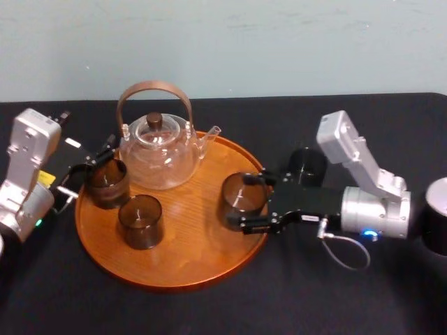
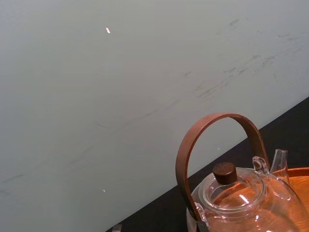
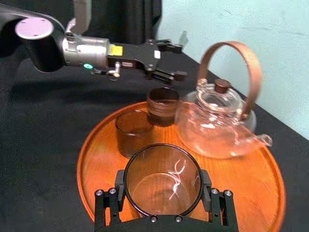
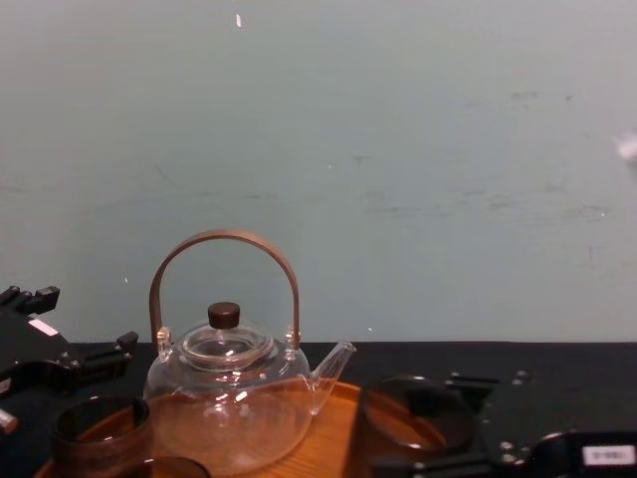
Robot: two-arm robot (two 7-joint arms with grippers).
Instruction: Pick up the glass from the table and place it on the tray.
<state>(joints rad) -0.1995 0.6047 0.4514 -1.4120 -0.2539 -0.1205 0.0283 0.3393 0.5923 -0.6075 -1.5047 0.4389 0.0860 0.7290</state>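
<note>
The glass, a smoky brown tumbler, is on the right side of the round wooden tray, between the fingers of my right gripper, which is shut on it. In the right wrist view the glass sits between the two fingers, with the tray beneath. I cannot tell whether it rests on the tray or hangs just above it. My left gripper stands open at the tray's left rim, beside another tumbler; in the right wrist view the left gripper holds nothing.
A clear glass teapot with an arched brown handle stands at the back of the tray. A second tumbler stands front left on the tray. One more tumbler stands on the black table behind my right gripper. A dark cylinder sits at the right edge.
</note>
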